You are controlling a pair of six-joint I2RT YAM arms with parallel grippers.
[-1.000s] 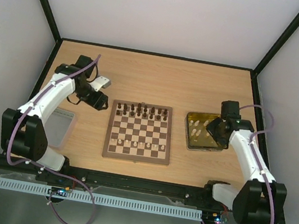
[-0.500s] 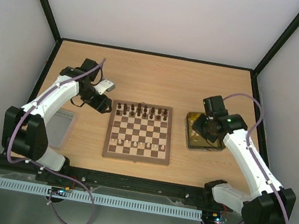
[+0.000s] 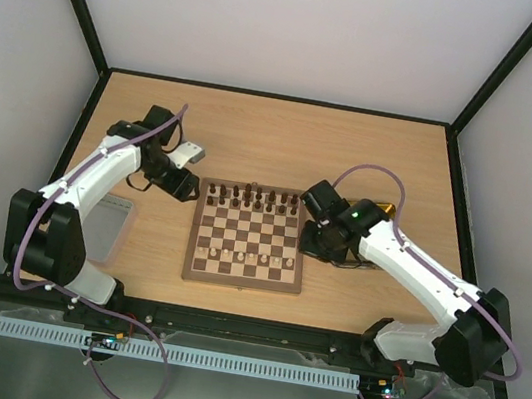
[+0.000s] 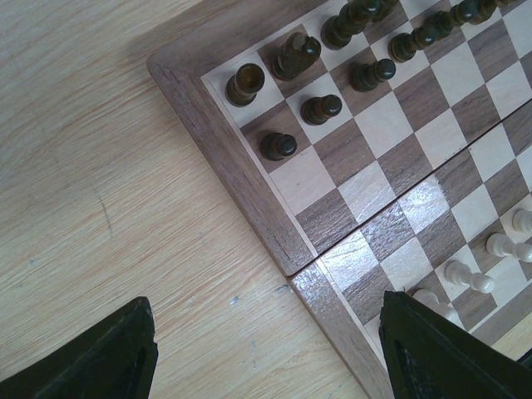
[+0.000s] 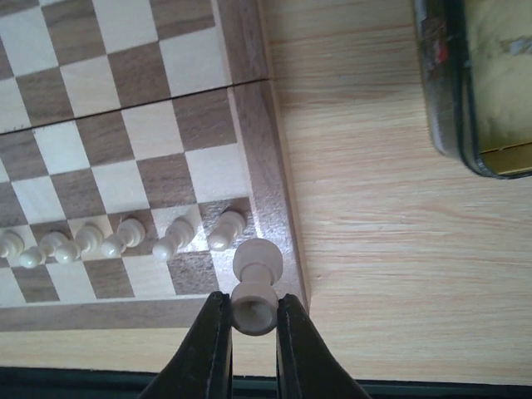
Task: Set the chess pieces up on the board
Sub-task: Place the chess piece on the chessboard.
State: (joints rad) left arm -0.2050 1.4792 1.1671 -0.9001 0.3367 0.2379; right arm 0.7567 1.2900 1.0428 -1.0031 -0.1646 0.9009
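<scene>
Shows the board with dark pieces ranked far side. Holds left gripper spread, empty, beside its left edge. Pinches 1 cream piece in right gripper over near-right corner. Risks toppling neighbouring pawns if lowered off-centre.

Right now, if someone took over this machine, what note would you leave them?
Left pincer: open, empty, at the board's left edge.
Right pincer: shut on a cream piece over the board's near right corner.
Done: dark pieces stand on the far rows; cream pawns stand in a row.
To do: set this piece down, then fill the cream back row, which looks bare.
The tray is mostly hidden.
</scene>
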